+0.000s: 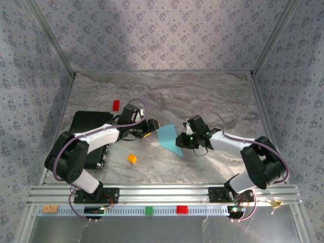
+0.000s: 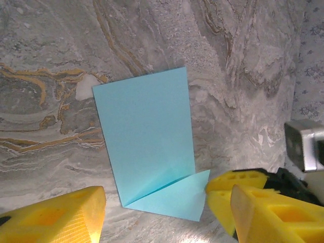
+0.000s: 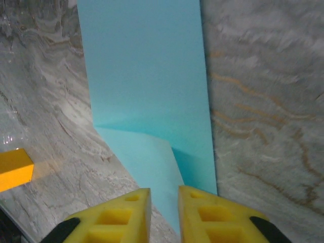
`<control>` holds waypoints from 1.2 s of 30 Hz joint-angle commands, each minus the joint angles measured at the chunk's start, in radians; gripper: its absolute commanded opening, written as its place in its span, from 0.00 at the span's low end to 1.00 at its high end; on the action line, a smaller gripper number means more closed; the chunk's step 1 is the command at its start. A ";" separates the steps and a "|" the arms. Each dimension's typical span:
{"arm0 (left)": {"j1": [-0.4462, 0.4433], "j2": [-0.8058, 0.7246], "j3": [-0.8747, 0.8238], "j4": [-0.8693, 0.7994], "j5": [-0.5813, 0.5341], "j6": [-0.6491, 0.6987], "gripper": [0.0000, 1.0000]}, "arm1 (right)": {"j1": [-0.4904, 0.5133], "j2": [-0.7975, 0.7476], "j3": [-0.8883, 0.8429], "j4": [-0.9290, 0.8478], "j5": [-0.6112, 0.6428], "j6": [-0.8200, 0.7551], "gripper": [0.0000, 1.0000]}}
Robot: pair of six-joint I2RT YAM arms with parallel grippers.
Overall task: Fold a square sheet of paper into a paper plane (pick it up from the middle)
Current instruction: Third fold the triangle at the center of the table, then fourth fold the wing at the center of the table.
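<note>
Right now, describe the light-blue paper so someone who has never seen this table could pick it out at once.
Start at the grey marbled table and look to its middle, between the left hand and right hand. There lies the light-blue paper, with one corner folded over. It is far bigger than the orange block and red block.

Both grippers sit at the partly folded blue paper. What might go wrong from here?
1. The corner flap of the square sheet of paper looks slightly raised, not pressed flat; unpinned, it may spring open.
2. The right gripper hovers at the paper's edge, jaws barely apart; withdrawing, it might snag and drag the sheet.
3. The left gripper is open, so nothing holds the light sheet on the smooth table; a nudge could skew it.
</note>
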State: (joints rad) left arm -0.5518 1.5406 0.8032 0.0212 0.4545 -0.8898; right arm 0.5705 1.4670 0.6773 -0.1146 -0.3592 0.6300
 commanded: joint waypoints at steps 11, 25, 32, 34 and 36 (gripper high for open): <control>0.017 0.001 0.025 -0.052 -0.007 0.022 0.70 | -0.056 0.134 0.087 0.026 -0.098 -0.055 0.33; 0.014 -0.015 0.005 -0.046 0.000 -0.041 0.70 | -0.048 0.133 0.050 0.052 -0.149 -0.109 0.11; 0.015 -0.081 0.011 -0.197 -0.070 -0.031 0.70 | -0.048 0.119 0.045 0.049 -0.151 -0.105 0.13; 0.014 -0.103 0.012 -0.234 -0.083 -0.041 0.70 | -0.041 0.112 0.062 0.018 -0.162 -0.117 0.14; 0.005 -0.133 -0.007 -0.246 -0.118 -0.062 0.70 | -0.038 0.103 0.076 -0.021 -0.153 -0.134 0.14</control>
State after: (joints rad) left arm -0.5388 1.4593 0.8028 -0.1551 0.3878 -0.9279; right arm 0.5224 1.5951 0.7280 -0.0731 -0.4957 0.5297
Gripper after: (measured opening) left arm 0.700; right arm 0.138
